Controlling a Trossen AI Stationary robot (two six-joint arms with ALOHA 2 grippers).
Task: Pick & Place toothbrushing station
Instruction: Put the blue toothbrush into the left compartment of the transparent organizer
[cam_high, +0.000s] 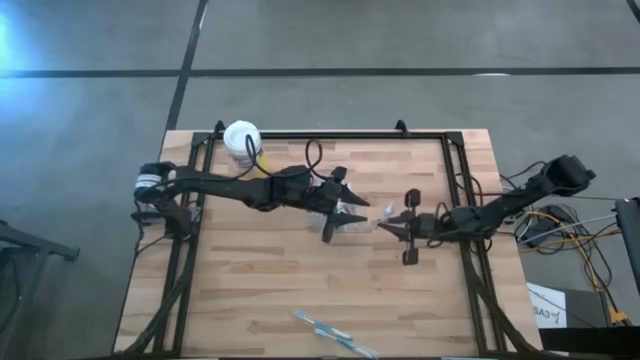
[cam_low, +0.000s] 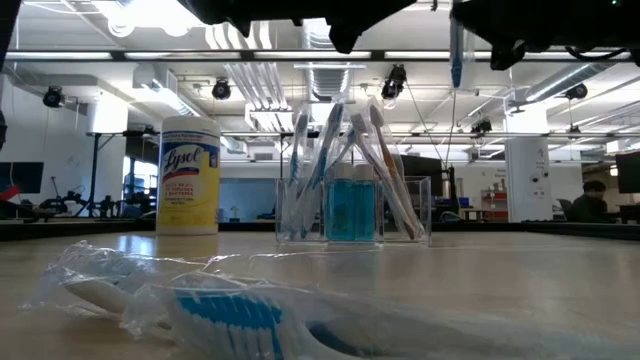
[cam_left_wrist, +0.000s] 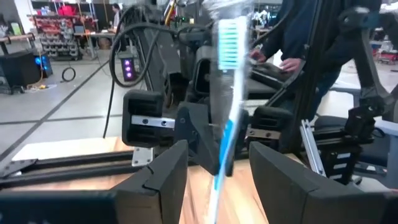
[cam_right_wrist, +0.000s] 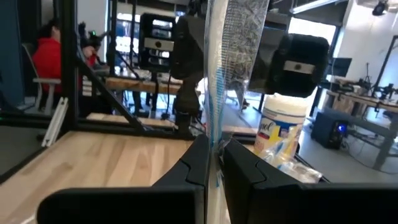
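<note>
My right gripper (cam_right_wrist: 214, 155) is shut on a toothbrush (cam_left_wrist: 229, 50) in a clear wrapper and holds it above the table's middle. My left gripper (cam_left_wrist: 217, 152) is open and faces it from the left. Its two fingers stop short of the brush. Below the left gripper, a clear holder (cam_low: 350, 205) full of blue-and-white toothbrushes stands on the table. More wrapped toothbrushes (cam_high: 335, 333) lie near the table's front edge. My right gripper pinches the wrapped toothbrush's handle (cam_right_wrist: 213, 118) between its two fingers. The fingers are about level, come from the table's right and lie across the brush. The brush stands upright with its bristle head (cam_left_wrist: 230, 43) up, lifted clear of the table.
A white-lidded yellow canister (cam_high: 242, 138) stands at the far left of the table. A black frame (cam_high: 455, 180) runs along the table's sides. People (cam_right_wrist: 46, 56) sit in the room beyond.
</note>
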